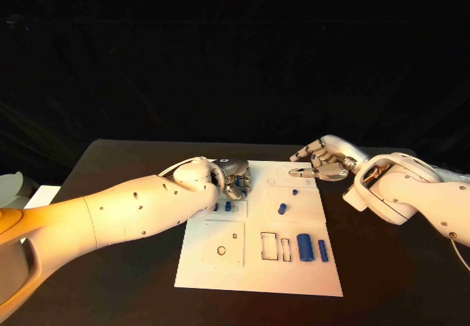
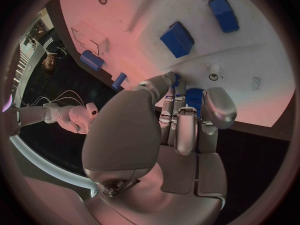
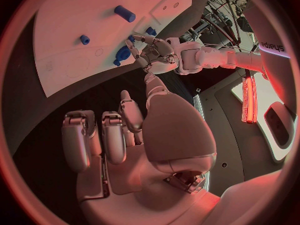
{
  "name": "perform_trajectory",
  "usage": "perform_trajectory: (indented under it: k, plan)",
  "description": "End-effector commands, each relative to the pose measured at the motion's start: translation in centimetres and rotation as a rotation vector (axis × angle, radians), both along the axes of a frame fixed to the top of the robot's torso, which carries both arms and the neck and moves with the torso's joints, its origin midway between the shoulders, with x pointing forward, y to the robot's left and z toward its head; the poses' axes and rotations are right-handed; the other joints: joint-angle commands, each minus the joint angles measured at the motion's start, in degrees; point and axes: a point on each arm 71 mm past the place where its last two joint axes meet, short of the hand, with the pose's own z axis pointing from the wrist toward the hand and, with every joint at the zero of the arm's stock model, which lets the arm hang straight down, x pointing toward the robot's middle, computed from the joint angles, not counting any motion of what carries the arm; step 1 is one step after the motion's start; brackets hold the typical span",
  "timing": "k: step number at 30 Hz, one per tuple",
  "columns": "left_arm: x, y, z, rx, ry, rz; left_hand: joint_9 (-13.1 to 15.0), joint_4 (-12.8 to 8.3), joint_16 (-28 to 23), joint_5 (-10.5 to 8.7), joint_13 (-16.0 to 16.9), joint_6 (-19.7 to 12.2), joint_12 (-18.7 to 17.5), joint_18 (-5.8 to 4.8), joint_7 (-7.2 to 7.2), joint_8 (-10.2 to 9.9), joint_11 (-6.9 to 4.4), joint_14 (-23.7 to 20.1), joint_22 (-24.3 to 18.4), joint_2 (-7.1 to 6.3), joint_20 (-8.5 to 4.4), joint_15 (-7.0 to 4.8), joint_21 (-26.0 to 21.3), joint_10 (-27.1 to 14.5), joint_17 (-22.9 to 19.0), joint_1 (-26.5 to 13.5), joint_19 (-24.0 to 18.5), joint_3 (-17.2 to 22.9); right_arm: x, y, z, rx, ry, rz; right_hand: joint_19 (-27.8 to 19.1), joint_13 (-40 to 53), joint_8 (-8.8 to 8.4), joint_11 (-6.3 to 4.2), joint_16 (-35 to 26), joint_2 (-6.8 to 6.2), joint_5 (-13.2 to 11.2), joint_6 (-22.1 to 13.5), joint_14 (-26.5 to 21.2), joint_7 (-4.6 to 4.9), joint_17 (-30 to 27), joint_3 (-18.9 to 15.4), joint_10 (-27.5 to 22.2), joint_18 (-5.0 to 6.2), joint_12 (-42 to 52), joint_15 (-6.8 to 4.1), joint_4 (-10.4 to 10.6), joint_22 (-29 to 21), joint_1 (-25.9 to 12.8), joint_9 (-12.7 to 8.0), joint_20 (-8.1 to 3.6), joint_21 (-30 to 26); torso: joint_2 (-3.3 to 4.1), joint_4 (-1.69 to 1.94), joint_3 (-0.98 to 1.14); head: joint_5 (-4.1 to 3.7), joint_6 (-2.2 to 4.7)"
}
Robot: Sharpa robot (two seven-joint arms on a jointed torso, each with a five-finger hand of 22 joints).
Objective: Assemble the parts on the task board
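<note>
- While my left hand hangs over the left edge of the flat white rectangular task board, its fingers are bent down onto a small blue part there; from the left wrist view the fingertips touch that piece, but I cannot tell whether they actually grip it.
- My right hand sits over the black table at the board's far right corner, fingers loosely curled and apart, holding nothing.
- Two small blue pegs lie near the middle of the board, one just beyond the other.
- One thick blue cylinder and a thinner blue bar lie side by side toward the board's near right corner, just right of two outlined rectangular slots.
- Two further small blue blocks lie close to the board's left edge, just nearer than my left hand.
</note>
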Motion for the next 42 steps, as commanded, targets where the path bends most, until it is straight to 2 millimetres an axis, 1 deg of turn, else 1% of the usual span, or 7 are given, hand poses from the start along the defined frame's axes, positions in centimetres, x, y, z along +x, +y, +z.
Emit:
perform_trajectory:
  k: [1,10,17,21,28,29,42]
  plan:
    - [-0.1,0.1,0.4,-0.056,-0.032,-0.008,-0.1,-0.6,0.3,0.55,0.2,0.3,-1.0,-1.05,0.05,-0.5,-0.10,2.7,0.1,-0.15,-0.12,0.14,0.3,0.7,0.0,-0.8,2.0,1.2,-0.1,0.2,0.0,-0.001,-0.002,0.014,2.9,0.8,0.11,-0.01,-0.2,0.40,0.1,0.2,5.5,-0.11,13.2,-0.2,-0.2,0.65,-0.1,0.07,-0.2,9.0,0.0,0.0,0.07,-0.2,-0.05,0.02,-0.04,-0.11,0.12]
    - [-0.6,1.2,1.7,-0.140,-0.042,-0.011,0.0,-1.5,0.4,0.68,0.3,0.8,-2.1,-1.06,0.18,-1.0,0.03,2.7,0.4,-0.32,-0.04,0.14,0.5,1.4,-0.1,-1.8,1.9,2.2,-0.1,0.1,0.0,0.001,-0.004,0.013,2.9,0.8,0.11,-0.01,-0.2,0.40,0.1,0.2,5.5,-0.11,13.2,-0.2,-0.2,0.65,-0.1,0.07,-0.2,9.0,0.0,0.0,0.07,-0.2,-0.15,0.13,0.04,-0.22,0.22]
    - [-1.0,2.6,2.7,-0.173,-0.046,0.002,0.0,-1.8,0.5,0.63,0.3,1.2,-2.5,-1.07,0.17,-1.1,-0.02,2.7,0.5,-0.46,-0.04,0.12,0.6,1.9,-0.1,-2.3,1.9,2.3,-0.1,0.0,0.0,0.002,-0.004,0.010,2.9,0.8,0.11,-0.01,-0.2,0.40,0.1,0.2,5.5,-0.11,13.2,-0.2,-0.2,0.65,-0.1,0.07,-0.2,9.0,0.0,0.0,0.07,-0.2,-0.15,0.16,0.06,0.00,0.37]
    - [-1.2,3.6,3.0,-0.169,-0.033,0.017,0.0,-1.9,0.5,0.58,0.4,1.3,-2.7,-1.09,0.14,-1.1,-0.03,2.7,0.6,-0.57,-0.03,0.12,0.7,2.0,-0.1,-2.6,1.9,2.2,-0.1,-0.1,0.0,0.002,-0.003,0.008,2.9,0.8,0.11,-0.01,-0.2,0.40,0.1,0.2,5.5,-0.11,13.2,-0.2,-0.2,0.65,-0.1,0.07,-0.2,9.0,0.0,0.0,0.07,-0.2,-0.10,0.12,-0.01,0.05,0.50]
    - [-0.8,5.5,2.7,-0.151,-0.009,0.058,0.0,-2.0,0.5,0.53,0.3,1.3,-3.0,-1.09,0.14,-1.3,-0.01,2.7,0.6,-0.63,-0.02,0.12,0.7,2.0,-0.1,-2.9,1.9,2.2,-0.1,-0.1,0.0,0.002,-0.003,0.007,2.9,0.8,0.11,-0.01,-0.2,0.40,0.1,0.2,5.5,-0.11,13.2,-0.2,-0.2,0.65,-0.1,0.07,-0.2,9.0,0.0,0.0,0.07,-0.2,-0.08,0.21,-0.05,0.04,0.40]
    - [-0.7,5.6,2.6,-0.148,-0.006,0.062,0.0,-2.0,0.5,0.53,0.3,1.3,-3.0,-1.09,0.14,-1.3,-0.01,2.7,0.6,-0.63,-0.02,0.12,0.7,2.0,-0.1,-2.9,1.9,2.2,-0.1,-0.1,0.0,0.002,-0.003,0.007,2.9,0.8,0.11,-0.01,-0.2,0.40,0.1,0.2,5.5,-0.11,13.2,-0.2,-0.2,0.65,-0.1,0.07,-0.2,9.0,0.0,0.0,0.07,-0.2,-0.04,0.14,-0.07,0.14,0.46]
    - [-0.4,6.5,1.4,-0.100,0.038,0.090,0.0,-2.1,0.5,0.48,0.3,1.3,-3.4,-1.08,0.17,-1.5,0.02,2.7,0.6,-0.71,0.01,0.16,0.7,2.0,-0.2,-3.4,1.9,2.0,-0.1,-0.1,0.0,0.002,-0.003,0.008,2.9,0.8,0.11,-0.01,-0.2,0.40,0.1,0.2,5.5,-0.11,13.2,-0.2,-0.2,0.65,-0.1,0.07,-0.2,9.0,0.0,0.0,0.07,-0.2,0.02,0.02,-0.03,0.38,0.26]
